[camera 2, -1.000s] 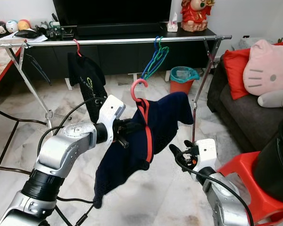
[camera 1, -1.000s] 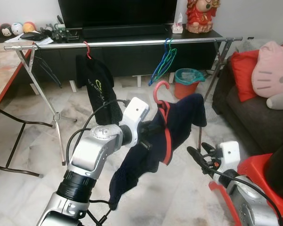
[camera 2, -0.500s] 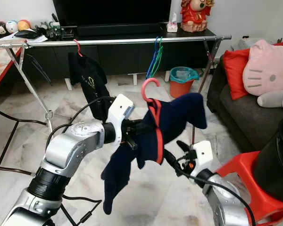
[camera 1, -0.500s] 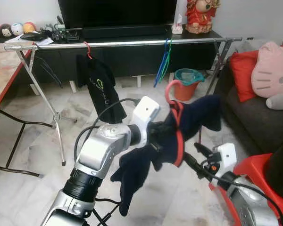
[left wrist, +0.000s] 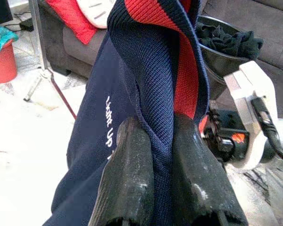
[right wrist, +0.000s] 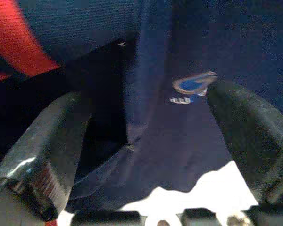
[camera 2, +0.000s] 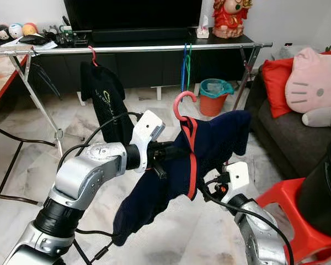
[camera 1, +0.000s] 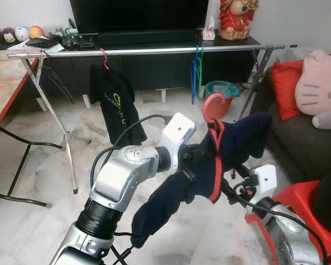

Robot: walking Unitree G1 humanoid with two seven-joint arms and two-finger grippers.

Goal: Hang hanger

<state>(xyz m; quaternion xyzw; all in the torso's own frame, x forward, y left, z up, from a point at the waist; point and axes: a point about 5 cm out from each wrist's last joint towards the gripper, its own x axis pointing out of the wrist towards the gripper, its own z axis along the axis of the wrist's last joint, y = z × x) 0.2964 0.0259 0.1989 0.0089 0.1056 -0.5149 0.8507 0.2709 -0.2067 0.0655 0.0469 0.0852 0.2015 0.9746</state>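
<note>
Nearest the camera, the right gripper (right wrist: 146, 141) reaches up from the lower right beside a red plastic stool (camera 2: 298, 221), its two black fingers (right wrist: 42, 146) spread wide apart under the hanging hem of a navy shirt (camera 2: 209, 146), with cloth lying between them but not pinched. Just above and to its left, the left gripper (left wrist: 162, 160) is clenched on a fold of that shirt where the red trim (left wrist: 186, 89) runs along its collar, both fingers pressing the knit from either side. The shirt is draped on a red hanger (camera 2: 183, 105) whose hook stands upright above the collar, held in the air over the marble floor (camera 1: 38, 165), well short of the rail. On the right a dark bucket of clothes (left wrist: 226, 40) sits on the stool, and behind it a grey sofa (camera 1: 298, 138) carries a red cushion (camera 1: 287, 83) and a pink cat-face pillow (camera 1: 320, 85). Farther off, a metal clothes rail (camera 1: 154, 51) spans the room on folding legs; a black T-shirt (camera 1: 115, 102) hangs from a red hanger near its left end, and a few bare blue and green hangers (camera 1: 197, 72) hang right of its middle. Beyond the rail stand a red pail with a teal rim (camera 1: 220, 95), a black TV cabinet (camera 1: 154, 66) and a red figurine (camera 1: 236, 16).
</note>
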